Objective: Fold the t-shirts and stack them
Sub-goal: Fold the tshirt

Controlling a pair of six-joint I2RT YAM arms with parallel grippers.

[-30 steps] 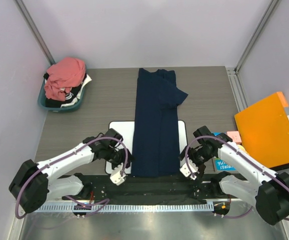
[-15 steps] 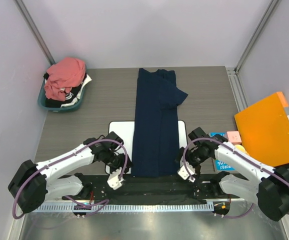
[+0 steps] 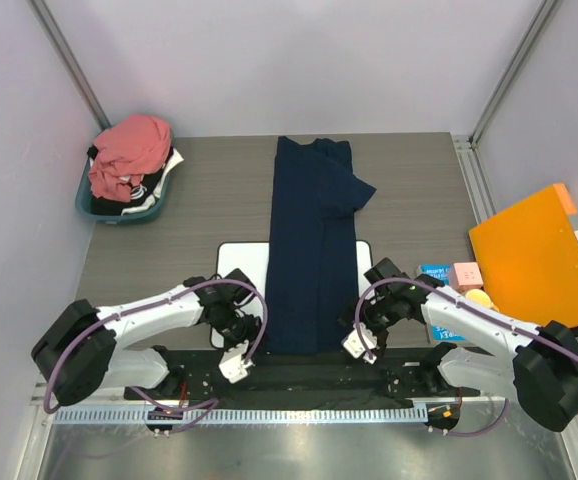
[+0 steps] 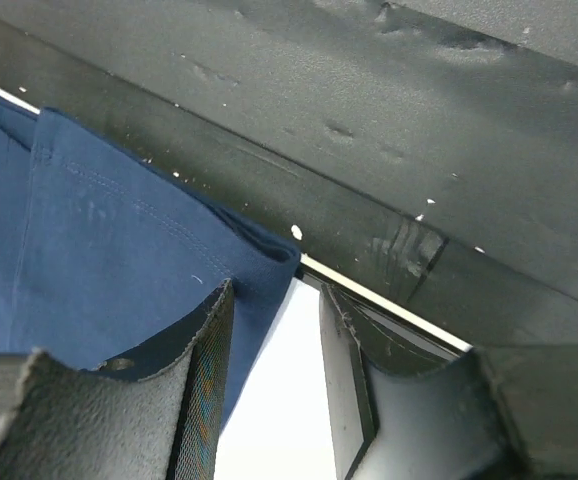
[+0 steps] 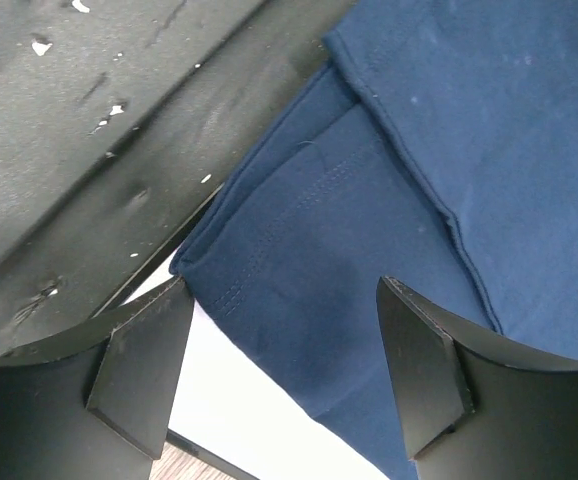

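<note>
Navy cloth is stretching down the middle of the table [image 3: 199, 190]: the navy t-shirt [image 3: 314, 240] is lying as a long narrow strip, one sleeve poking out to the right at its far end, its near end crossing the white mat [image 3: 239, 255] and stopping just short of the black strip [image 3: 309, 375] along the table's near edge.

We are holding our left gripper [image 4: 275, 290] at the shirt's near left corner. Its jaws are standing narrowly apart, gripping nothing, with the hem corner and bare mat showing between them.

We are hovering our right gripper [image 5: 284, 285] over the near right corner. Its jaws are spread wide and the layered hem is lying loose between them.

Far left, the salmon-pink t-shirt [image 3: 129, 148] is sitting heaped in a basket [image 3: 84, 200]. An orange panel [image 3: 534, 260] is lying off to the right.
</note>
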